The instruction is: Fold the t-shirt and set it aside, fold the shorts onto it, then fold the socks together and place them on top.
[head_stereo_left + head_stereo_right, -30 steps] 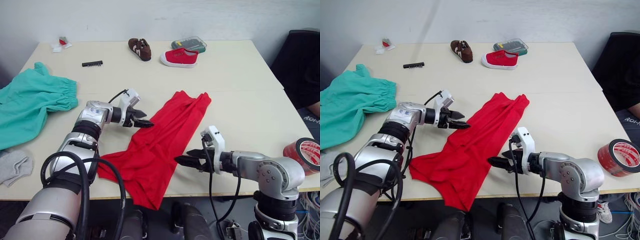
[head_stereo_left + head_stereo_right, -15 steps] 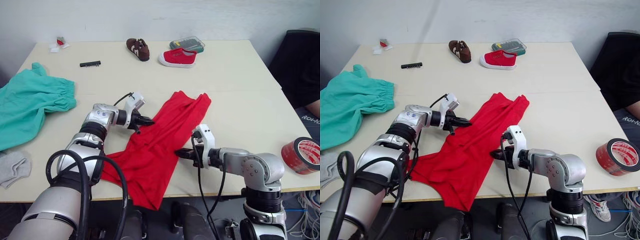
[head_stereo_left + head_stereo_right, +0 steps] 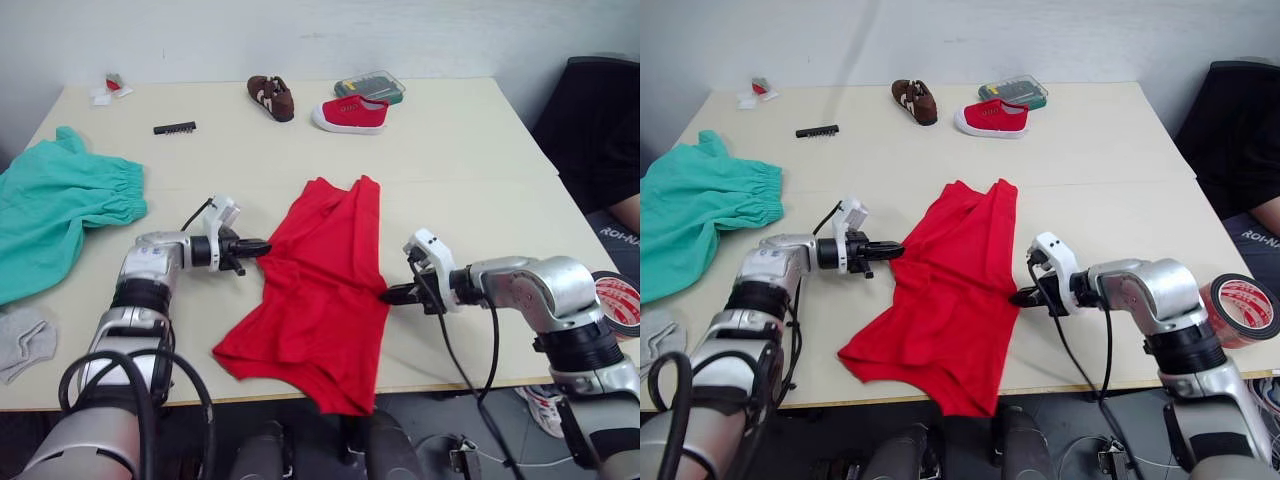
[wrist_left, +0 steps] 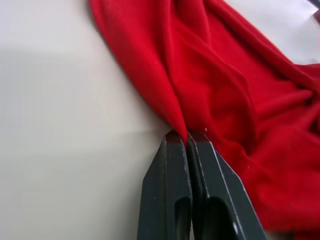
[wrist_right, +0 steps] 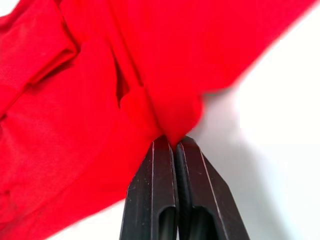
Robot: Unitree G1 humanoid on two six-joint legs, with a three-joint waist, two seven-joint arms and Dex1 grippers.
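Observation:
The red t-shirt lies crumpled lengthwise in the middle of the table, its lower end hanging over the front edge. My left gripper is shut on the shirt's left edge, and the left wrist view shows cloth pinched at the fingertips. At the shirt's right edge my right gripper is shut on a pinch of fabric. The teal shorts lie spread at the table's left side. A grey sock sits at the front left corner.
At the back of the table are a brown shoe, a red canvas shoe, a clear case and a black strip. A red tape roll sits at the right edge, beside a person in dark clothes.
Both grippers went from open to shut on the t-shirt's side edges. They then drew apart, left arm leftward and right arm rightward, and the shirt swung straighter and spread wider.

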